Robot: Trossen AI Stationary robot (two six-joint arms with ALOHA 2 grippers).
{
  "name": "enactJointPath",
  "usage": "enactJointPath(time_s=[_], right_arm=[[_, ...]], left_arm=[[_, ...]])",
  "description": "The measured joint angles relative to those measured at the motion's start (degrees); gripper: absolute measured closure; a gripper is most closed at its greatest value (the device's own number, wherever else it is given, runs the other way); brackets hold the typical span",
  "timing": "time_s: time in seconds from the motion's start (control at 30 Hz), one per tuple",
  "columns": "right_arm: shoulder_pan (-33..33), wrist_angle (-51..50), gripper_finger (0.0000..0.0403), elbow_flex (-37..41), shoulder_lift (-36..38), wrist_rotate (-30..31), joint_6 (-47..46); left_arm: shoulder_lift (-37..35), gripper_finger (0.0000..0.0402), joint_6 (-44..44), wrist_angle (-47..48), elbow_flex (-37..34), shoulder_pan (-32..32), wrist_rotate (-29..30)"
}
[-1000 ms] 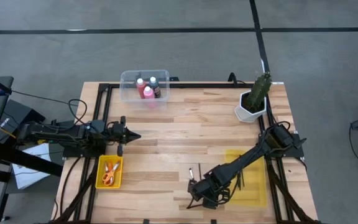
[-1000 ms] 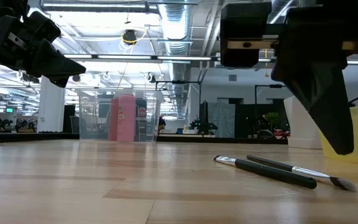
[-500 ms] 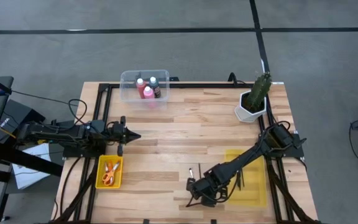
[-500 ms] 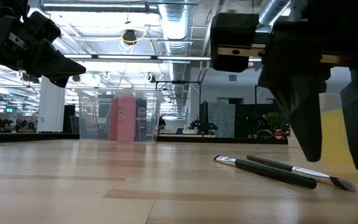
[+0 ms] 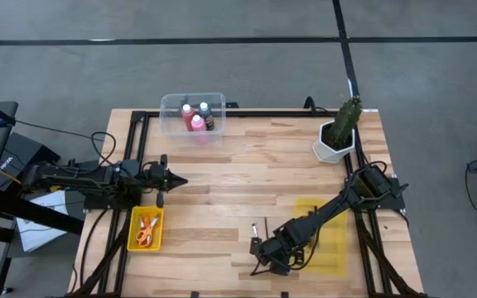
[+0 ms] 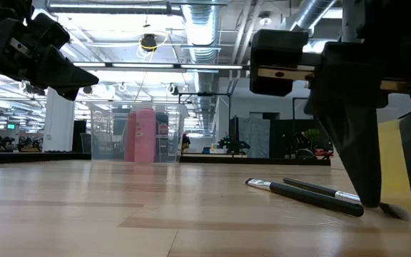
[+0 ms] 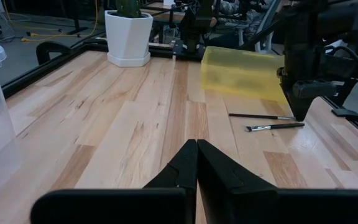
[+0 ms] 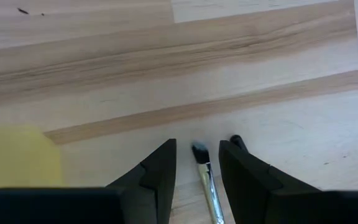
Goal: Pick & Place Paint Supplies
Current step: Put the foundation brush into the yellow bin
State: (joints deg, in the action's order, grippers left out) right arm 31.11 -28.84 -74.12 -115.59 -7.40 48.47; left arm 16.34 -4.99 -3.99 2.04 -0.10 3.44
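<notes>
Step in hand: pickup of a loose brush. The right end effector [image 8: 196,163] stands low at about the 6 o'clock edge of the surface [image 5: 247,178], fingers pointing down and part open, one on each side of the bristle end of a thin brush [image 8: 205,177]. The right wrist view shows the brush lying between the fingers with a gap on each side; it is not yet gripped. A second brush [image 8: 236,142] has its tip just beside the outer finger. In the low view both brushes lie flat on the wood, side by side, and the fingers' tips sit very close to the wood.

The left end effector [image 7: 196,163] is shut and empty, held level above the surface at about 9 o'clock, waiting.

Other supplies: the red, pink and dark bottles [image 5: 197,117] stand inside a clear bin [image 5: 171,106] at about 11 o'clock. The scissors [image 5: 146,229] lie in a small yellow tray [image 5: 132,230] at about 8 o'clock. A larger yellow tray [image 5: 330,248] sits at about 5 o'clock, right beside the right arm.

Judgement: the next move calls for closing the fingers squarely on the one brush, without catching its neighbour, then a straight lift. The larger yellow tray looks the probable destination. The brush is thin and may roll or slip.
</notes>
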Motion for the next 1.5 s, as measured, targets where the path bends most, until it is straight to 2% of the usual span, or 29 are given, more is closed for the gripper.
enactJointPath(time_s=[0.6,1.37,1.5], right_arm=[[-0.02,0.59,0.0287,0.32,0.07,1.45,-0.02],[-0.05,0.66,0.0396,0.32,0.02,1.57,-0.52],[-0.02,0.64,0.0397,0.32,0.02,1.57,-0.5]], left_arm=[[0.0,0.0401,0.02,0.0,0.0,0.02,-0.24],[0.02,0.0401,0.01,0.0,0.0,0.02,0.04],[0.01,0.0401,0.01,0.0,0.0,0.02,0.02]])
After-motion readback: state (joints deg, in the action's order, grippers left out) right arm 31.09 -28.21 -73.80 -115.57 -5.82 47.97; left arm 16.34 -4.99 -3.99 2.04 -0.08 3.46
